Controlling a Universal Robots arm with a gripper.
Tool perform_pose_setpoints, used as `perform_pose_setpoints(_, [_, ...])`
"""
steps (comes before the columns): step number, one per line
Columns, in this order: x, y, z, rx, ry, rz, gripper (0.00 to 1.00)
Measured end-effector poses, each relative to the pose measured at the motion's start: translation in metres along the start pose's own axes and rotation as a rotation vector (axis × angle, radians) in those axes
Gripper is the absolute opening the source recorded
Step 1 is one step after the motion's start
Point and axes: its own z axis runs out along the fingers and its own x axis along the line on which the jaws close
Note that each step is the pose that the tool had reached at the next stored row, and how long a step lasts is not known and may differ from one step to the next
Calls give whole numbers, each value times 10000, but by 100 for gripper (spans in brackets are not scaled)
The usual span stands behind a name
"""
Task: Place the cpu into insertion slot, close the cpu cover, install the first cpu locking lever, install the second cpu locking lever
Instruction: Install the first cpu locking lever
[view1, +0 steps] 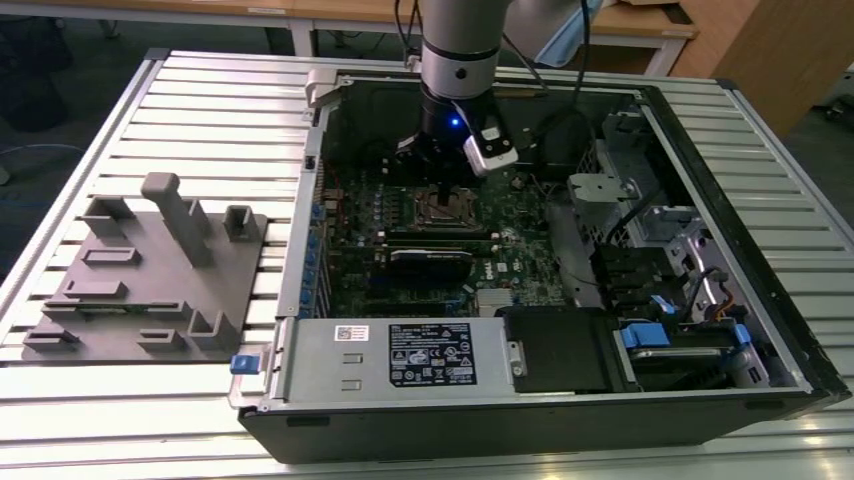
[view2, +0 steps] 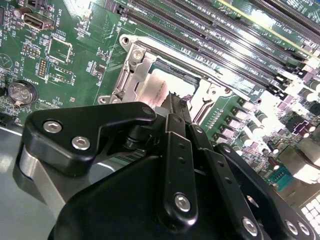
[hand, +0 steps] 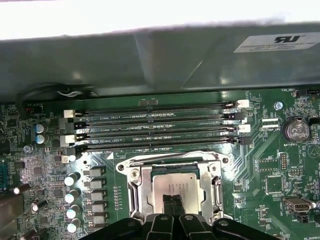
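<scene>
Silver-and-black robot arm

The arm (view1: 461, 40) is a silver cylinder with a black wrist, a blue light and black cables; the black gripper (view2: 176, 107) has linked fingers (view2: 175, 150) with silver screws.

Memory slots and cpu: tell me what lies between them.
In the first wrist view, the silver cpu cover's edge and some green board lie between the memory slots and the cpu.

Silver cpu (hand: 176, 187) flat inside insertion slot (hand: 135, 192).
</scene>
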Motion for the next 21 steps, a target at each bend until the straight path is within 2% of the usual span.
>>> perform_pose_setpoints(8, [-32, 3, 3, 1, 9, 67, 10])
perform_pose_setpoints(21, [-34, 3, -10, 1, 9, 113, 10])
